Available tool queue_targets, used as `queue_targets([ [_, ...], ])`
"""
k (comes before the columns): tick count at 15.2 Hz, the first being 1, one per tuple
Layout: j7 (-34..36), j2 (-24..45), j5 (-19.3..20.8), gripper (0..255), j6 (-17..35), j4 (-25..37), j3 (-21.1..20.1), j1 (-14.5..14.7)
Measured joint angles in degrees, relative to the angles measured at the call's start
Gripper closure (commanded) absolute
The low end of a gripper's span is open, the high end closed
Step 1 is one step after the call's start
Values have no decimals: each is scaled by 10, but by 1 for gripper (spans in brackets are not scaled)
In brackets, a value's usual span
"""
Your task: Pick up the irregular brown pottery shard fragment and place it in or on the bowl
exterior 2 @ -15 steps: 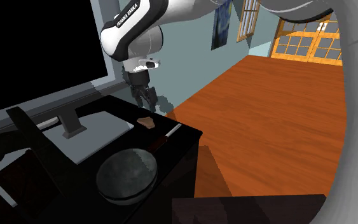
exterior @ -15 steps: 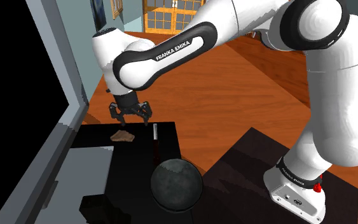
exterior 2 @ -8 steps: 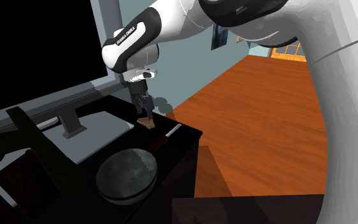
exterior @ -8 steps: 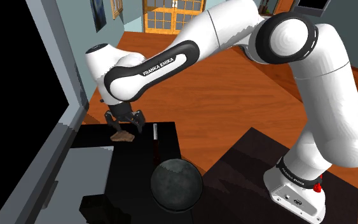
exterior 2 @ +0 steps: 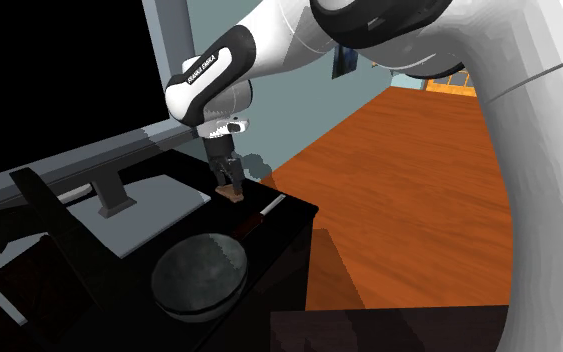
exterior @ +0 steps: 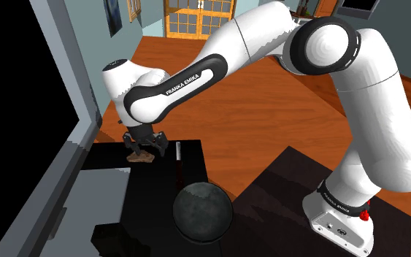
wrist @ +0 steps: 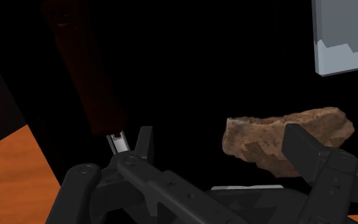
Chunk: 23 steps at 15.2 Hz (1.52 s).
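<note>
The brown, rough-edged pottery shard lies flat on the black table, near its far edge. My black gripper hangs just over it, open, fingers pointing down. In the second exterior view the gripper almost touches the shard. Through the wrist view the shard sits toward one finger, which covers part of it; the other finger stands well apart. The dark, speckled bowl rests on the table's near part, also seen as a bowl from the other side.
A knife with a dark red handle lies between shard and bowl, close beside the gripper. A grey monitor stand and a large black screen border the table. Beyond the table's edge is orange wooden floor.
The arm has swung down and toward the screen, lowering the gripper from above the shard to just over it. The shard, knife and bowl have not moved.
</note>
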<state>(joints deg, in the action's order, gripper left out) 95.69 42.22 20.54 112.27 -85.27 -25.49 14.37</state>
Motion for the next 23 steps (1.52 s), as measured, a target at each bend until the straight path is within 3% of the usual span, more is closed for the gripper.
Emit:
queue_targets([
  [2,0,0,0,0,0,0,0,0],
  [3,0,0,0,255,0,0,0,0],
  [12,0,0,0,255,0,0,0,0],
  [13,0,0,0,0,0,0,0,0],
  [15,16,10,-8,0,1,16,3,1],
  [21,219,95,-104,0,43,139,31,-1],
  [23,245,107,-115,0,56,148,35,-2],
])
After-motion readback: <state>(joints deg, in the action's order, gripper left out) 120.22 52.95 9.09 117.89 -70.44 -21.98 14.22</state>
